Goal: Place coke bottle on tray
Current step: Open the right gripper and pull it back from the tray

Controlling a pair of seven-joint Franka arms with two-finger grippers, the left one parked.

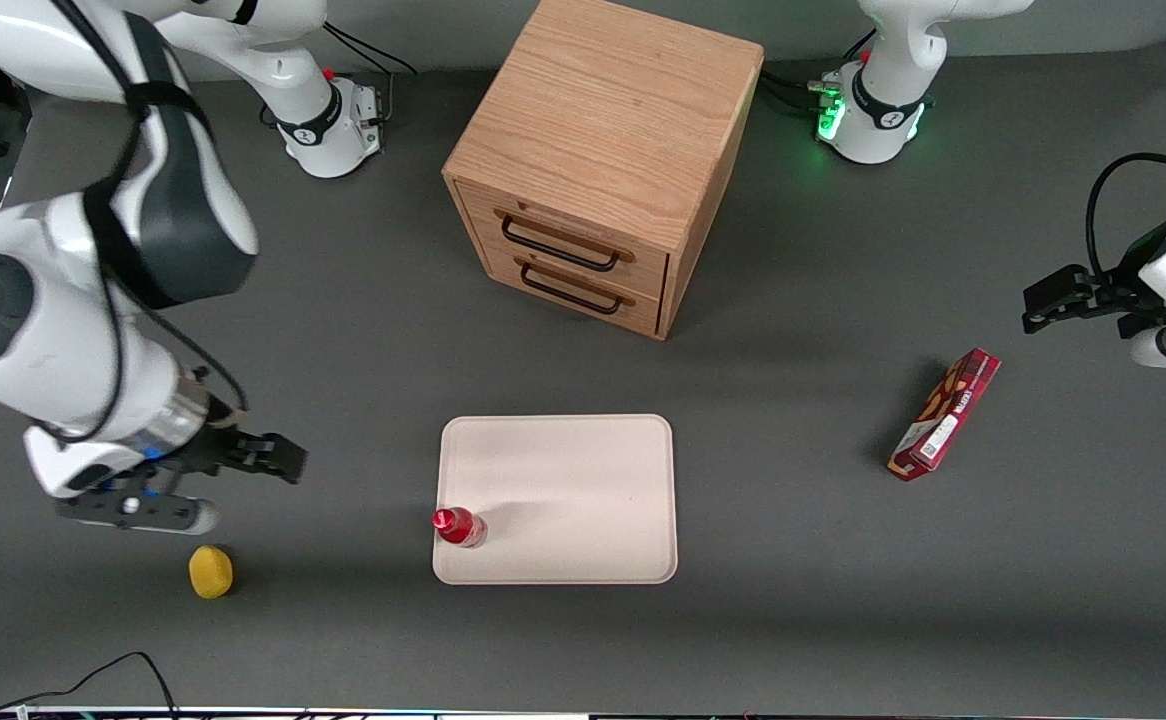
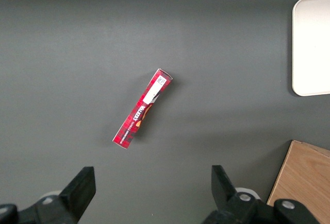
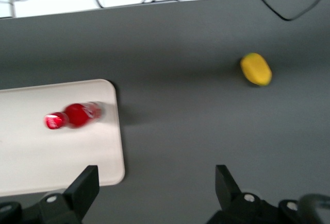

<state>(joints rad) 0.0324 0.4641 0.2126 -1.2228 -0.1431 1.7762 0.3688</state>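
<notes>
Right wrist view blurs the small red coke bottle standing on the pale cream-pink rectangular tray; we see the gripper, jaws spread empty, well apart from it.

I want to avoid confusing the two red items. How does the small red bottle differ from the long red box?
The small red coke bottle stands upright on the pale cream tray; the long red snack box lies flat on the grey table, toward the parked arm's end. The bottle is round, the box rectangular. Both are red. The open gripper holds neither.
</notes>
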